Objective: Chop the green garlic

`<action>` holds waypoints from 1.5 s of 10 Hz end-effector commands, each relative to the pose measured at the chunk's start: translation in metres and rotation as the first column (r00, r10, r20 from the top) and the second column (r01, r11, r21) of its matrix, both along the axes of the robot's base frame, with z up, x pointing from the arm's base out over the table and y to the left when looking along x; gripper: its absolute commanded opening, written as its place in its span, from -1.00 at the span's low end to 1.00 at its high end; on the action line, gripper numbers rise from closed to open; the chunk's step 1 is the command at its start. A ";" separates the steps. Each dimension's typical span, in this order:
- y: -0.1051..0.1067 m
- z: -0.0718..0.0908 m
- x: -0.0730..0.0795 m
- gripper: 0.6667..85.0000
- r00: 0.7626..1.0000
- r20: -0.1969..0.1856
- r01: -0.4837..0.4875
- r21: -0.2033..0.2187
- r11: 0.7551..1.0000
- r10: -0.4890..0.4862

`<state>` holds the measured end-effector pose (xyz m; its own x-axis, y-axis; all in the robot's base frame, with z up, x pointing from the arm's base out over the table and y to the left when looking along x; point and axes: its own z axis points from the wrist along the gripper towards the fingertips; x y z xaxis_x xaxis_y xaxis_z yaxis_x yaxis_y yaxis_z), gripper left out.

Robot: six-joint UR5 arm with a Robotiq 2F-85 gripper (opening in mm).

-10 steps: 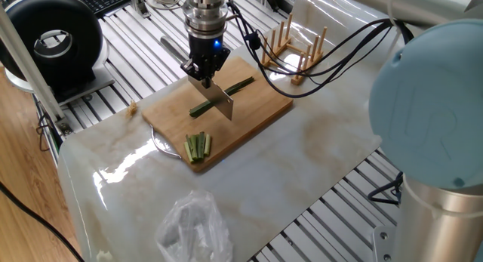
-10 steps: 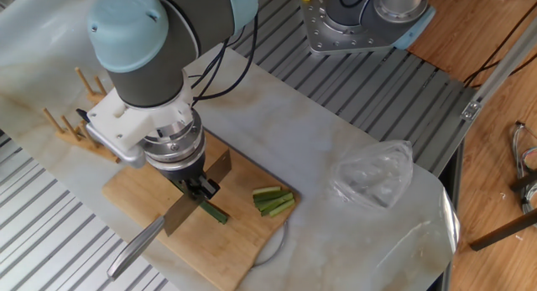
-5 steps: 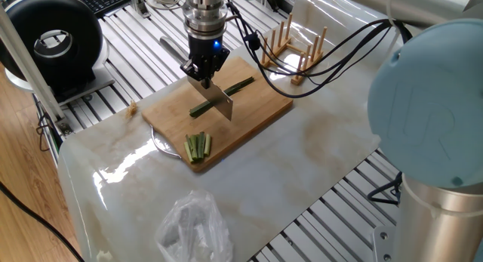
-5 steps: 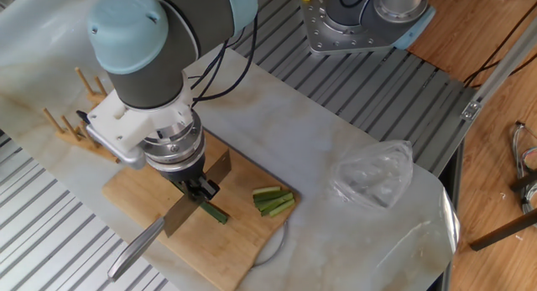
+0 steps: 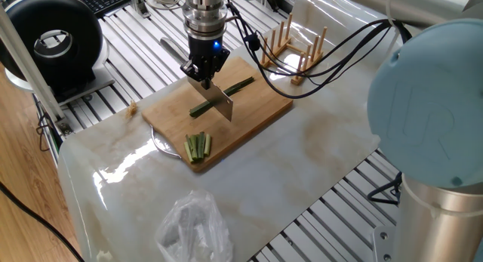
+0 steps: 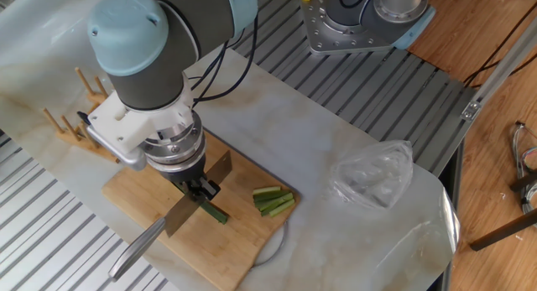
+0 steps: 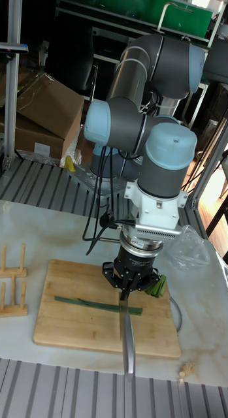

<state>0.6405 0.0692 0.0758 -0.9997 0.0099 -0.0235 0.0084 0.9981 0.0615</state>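
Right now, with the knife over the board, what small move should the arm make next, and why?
Probably press the knife straight down. The gripper is shut on the top of its blade, the blade stands across the green garlic near one end, and most of the stalk on the cutting board looks uncut.

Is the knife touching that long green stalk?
Touching. The tall fixed view shows the knife blade's edge meeting the stalk with no visible gap.

The board [image 5: 256, 115] is pale matt wood, like the peg rack [image 5: 290, 47]. The knife [image 7: 127, 330] is bright bare metal, blade and handle. The tabletop [image 5: 302, 171] looks like glossy marbled stone. The bag [image 6: 373, 174] is crinkled clear plastic.
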 end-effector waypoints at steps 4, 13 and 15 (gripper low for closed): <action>0.002 -0.003 -0.001 -0.98 1.000 0.000 0.012 -0.002 1.000 -0.012; 0.002 -0.009 0.001 -0.98 1.000 0.004 0.018 -0.005 1.000 -0.018; 0.003 -0.010 0.002 -0.98 1.000 0.005 0.020 -0.003 1.000 -0.020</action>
